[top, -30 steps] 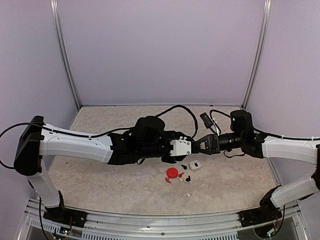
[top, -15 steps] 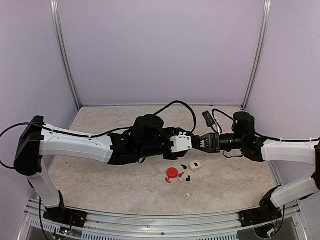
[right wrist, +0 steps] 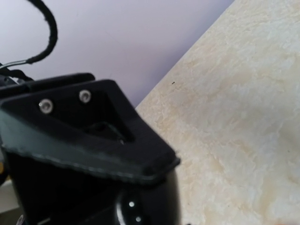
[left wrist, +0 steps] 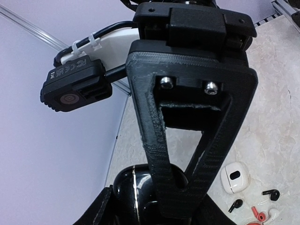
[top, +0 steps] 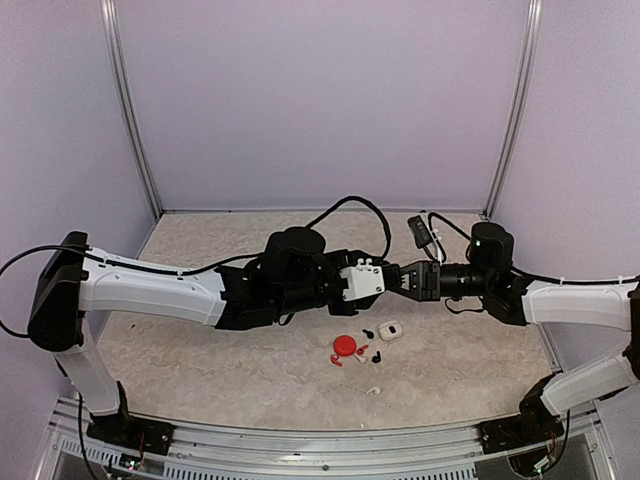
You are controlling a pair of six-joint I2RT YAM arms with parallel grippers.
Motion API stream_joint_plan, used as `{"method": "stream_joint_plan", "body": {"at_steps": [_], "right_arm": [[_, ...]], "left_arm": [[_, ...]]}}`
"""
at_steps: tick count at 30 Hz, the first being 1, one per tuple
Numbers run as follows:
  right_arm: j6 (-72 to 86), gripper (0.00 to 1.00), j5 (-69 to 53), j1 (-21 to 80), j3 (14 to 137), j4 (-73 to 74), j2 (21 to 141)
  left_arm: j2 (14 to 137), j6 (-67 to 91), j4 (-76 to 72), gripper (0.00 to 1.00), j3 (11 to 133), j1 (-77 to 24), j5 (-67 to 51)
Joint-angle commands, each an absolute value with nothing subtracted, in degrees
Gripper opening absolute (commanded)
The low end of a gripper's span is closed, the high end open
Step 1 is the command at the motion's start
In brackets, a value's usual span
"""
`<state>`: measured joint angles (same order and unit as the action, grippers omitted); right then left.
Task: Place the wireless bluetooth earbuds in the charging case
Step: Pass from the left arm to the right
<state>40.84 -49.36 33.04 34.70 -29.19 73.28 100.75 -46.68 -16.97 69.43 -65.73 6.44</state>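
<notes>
Mid-air, left gripper (top: 378, 281) is clamping the black charging case (left wrist: 126, 187); right gripper (top: 398, 279) is sitting against it, fingers partly open. The earbuds (left wrist: 236, 204) are lying loose on the table (top: 200, 360) below. Risk: an off-centre push twisting the case out of the grip and dropping it.

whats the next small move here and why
Probably have the right gripper close on the black case and take it over as the left lets go. The left gripper holds that case up, it seems shut, the right gripper's finger lies across it, and the earbuds lie loose on the table.
</notes>
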Motion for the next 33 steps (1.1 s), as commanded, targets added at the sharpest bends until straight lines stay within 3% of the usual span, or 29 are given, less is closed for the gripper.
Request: {"method": "stream_joint_plan", "body": {"at_steps": [1,9,15,22,24,26,33], "right_arm": [[41.9,0.33,-49.0,34.0,34.0,-32.0,73.7],[42.7,0.32,-49.1,34.4,34.1,-33.9,74.5],[42.4,0.23,-49.2,34.4,34.2,-33.8,74.6],[38.6,0.13,-48.8,34.4,34.3,-30.7,72.1],[36.9,0.12,-48.4,34.5,34.5,-29.5,70.9],[34.7,0.12,-47.9,34.5,34.7,-28.1,69.6],[24.6,0.09,-48.0,34.3,35.6,-22.4,66.1]], "left_arm": [[99.9,-46.0,-19.6,0.42,69.4,-66.2,6.5],[100.2,-45.7,-19.7,0.42,69.6,-66.2,6.6],[100.1,-45.5,-19.8,0.44,69.5,-66.2,7.0],[98.0,-42.4,-19.5,0.64,66.7,-65.9,6.9],[95.4,-40.4,-19.4,0.77,64.5,-65.1,4.6],[92.8,-37.3,-19.1,0.84,62.2,-64.0,1.1],[83.5,-22.6,-22.0,0.87,54.1,-60.2,-12.3]]}}
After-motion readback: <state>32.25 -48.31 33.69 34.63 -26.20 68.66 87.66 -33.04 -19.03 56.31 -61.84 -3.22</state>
